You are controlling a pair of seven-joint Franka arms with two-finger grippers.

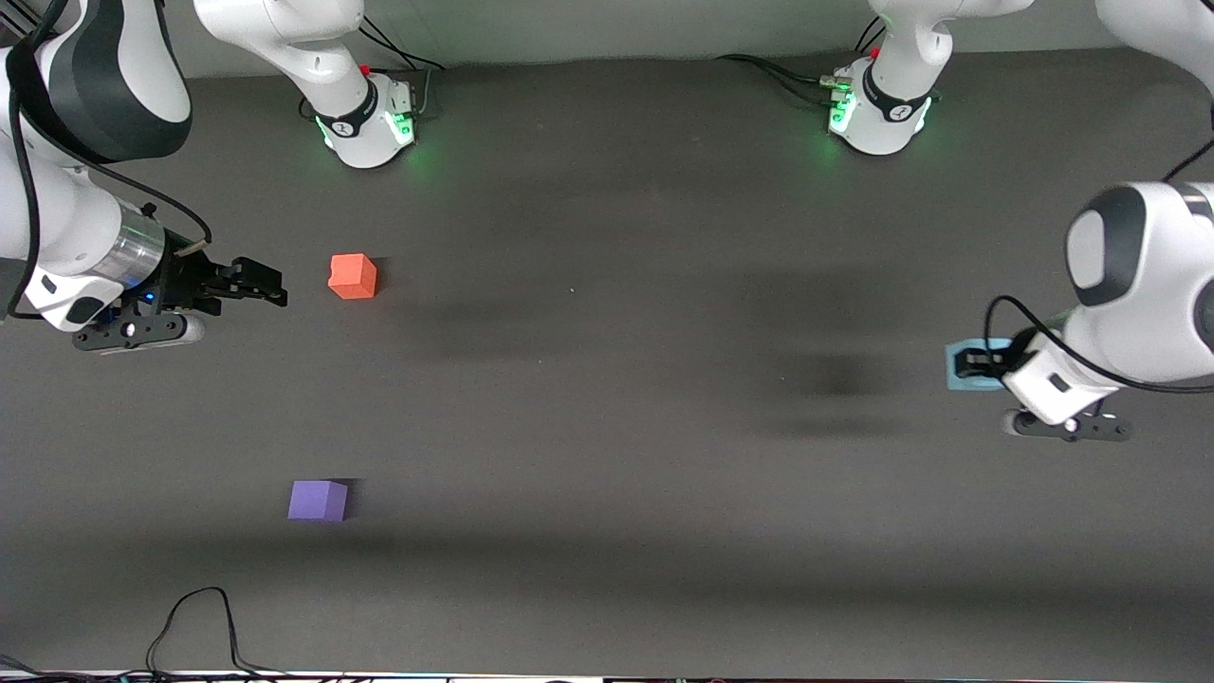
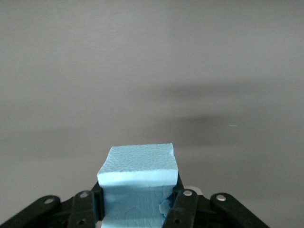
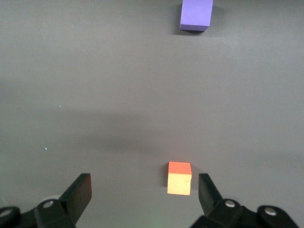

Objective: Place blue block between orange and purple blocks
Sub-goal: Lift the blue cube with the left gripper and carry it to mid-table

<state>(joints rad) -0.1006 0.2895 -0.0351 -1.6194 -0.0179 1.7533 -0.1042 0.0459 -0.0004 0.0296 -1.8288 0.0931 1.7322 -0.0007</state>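
Note:
The blue block (image 1: 965,364) is at the left arm's end of the table, clamped between the fingers of my left gripper (image 1: 977,363). In the left wrist view the blue block (image 2: 138,183) fills the space between the two black fingers. The orange block (image 1: 353,276) sits on the table toward the right arm's end. The purple block (image 1: 318,500) sits nearer the front camera than the orange one. My right gripper (image 1: 261,282) is open and empty, beside the orange block. The right wrist view shows the orange block (image 3: 179,178) and the purple block (image 3: 195,14).
The dark grey table (image 1: 607,398) holds only two blocks. The arm bases (image 1: 370,119) stand along its edge farthest from the front camera. A black cable (image 1: 194,621) lies at the edge nearest the front camera.

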